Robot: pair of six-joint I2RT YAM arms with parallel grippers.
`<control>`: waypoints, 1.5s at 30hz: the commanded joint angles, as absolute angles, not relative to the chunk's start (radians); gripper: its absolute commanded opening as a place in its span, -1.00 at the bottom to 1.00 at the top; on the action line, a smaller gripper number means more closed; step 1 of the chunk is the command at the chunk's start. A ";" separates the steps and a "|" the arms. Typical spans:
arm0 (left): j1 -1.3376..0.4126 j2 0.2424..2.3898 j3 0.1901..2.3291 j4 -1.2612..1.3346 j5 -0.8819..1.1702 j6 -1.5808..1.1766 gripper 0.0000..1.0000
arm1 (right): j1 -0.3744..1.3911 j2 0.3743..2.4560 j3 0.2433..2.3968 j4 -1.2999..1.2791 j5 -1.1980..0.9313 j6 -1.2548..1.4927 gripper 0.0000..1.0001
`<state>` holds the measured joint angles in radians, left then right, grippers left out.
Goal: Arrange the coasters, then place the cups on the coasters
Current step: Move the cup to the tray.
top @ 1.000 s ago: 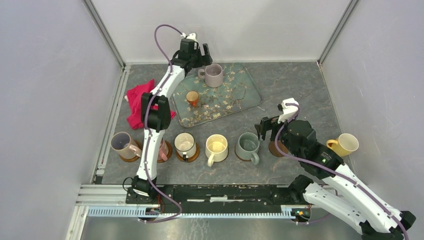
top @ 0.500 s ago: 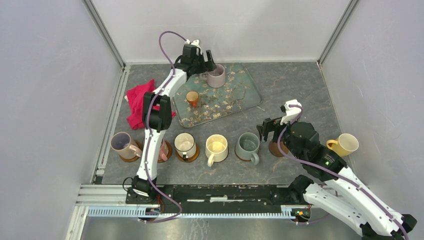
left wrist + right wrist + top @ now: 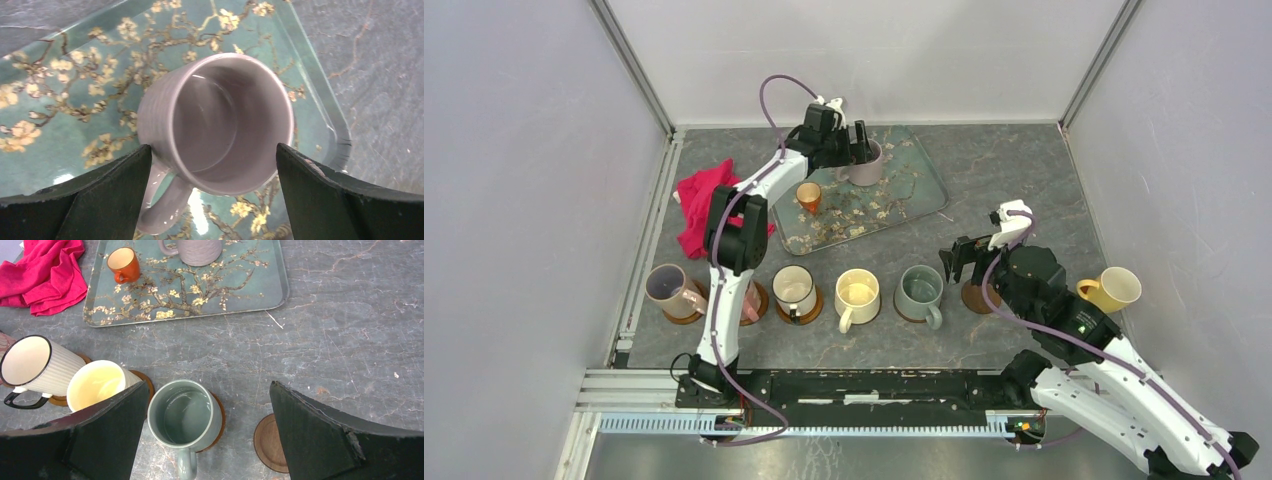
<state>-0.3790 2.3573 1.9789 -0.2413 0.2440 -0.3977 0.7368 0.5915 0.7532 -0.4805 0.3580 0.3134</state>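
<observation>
A row of upright mugs runs across the lower middle of the overhead view, each on one of the orange-brown coasters (image 3: 218, 422). From left they are a greyish-mauve mug, a pink mug (image 3: 667, 286), a white mug (image 3: 794, 288) with a black handle, a cream mug (image 3: 857, 293) and a grey-green mug (image 3: 918, 288). Just right of these a darker brown coaster (image 3: 973, 298) lies bare. A yellow mug (image 3: 1118, 288) stands apart at the right on the worktop (image 3: 1024, 170), handle pointing left. A mauve mug (image 3: 215, 120) stands upright on the floral tray (image 3: 919, 190), upper middle.
</observation>
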 commanded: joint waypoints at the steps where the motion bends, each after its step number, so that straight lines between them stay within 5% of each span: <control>1: -0.421 2.249 1.939 -0.181 0.272 -0.412 0.99 | 0.733 0.583 0.749 -0.456 0.379 0.323 0.96; 25: -0.583 2.162 1.880 -0.236 0.131 -0.523 0.99 | 0.733 0.645 0.735 -0.399 0.431 0.306 0.96; 45: -0.568 1.516 1.433 -0.335 -0.088 -0.530 0.99 | 0.722 0.899 0.802 -0.233 0.402 0.321 0.96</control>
<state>-0.5652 1.6444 1.5188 -0.3275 -0.0517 -0.4927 0.7319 0.8497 0.7464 -0.3256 0.4034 0.3138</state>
